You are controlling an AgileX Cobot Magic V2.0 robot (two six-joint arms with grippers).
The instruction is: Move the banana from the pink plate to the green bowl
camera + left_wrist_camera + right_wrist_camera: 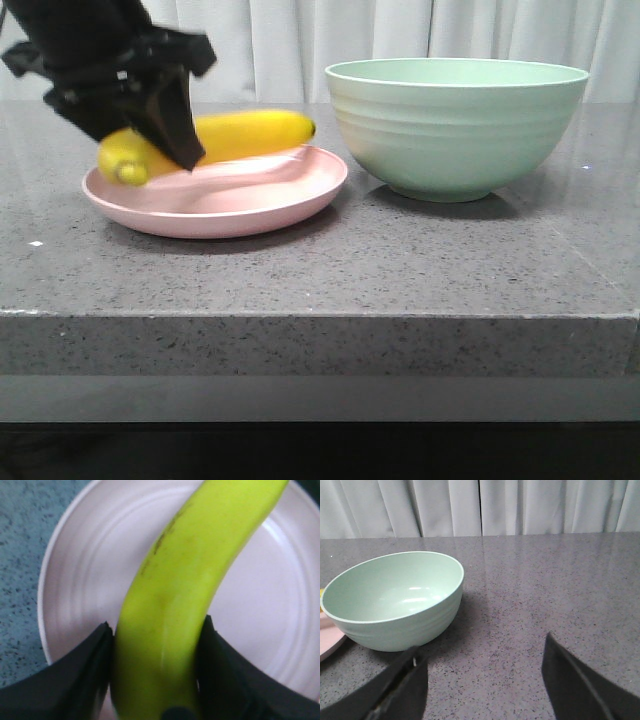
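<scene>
Reaching down from the left, the left gripper [160,140] clamps the banana [250,133] above the pink plate [215,195]

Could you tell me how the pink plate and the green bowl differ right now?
The pink plate is shallow with a low rim, while the green bowl is deep with ridged sides. The plate has the banana above it, gripped by the left claw; the bowl is empty. Both are round, matte, similar in width, and stand side by side on the grey table.
</scene>
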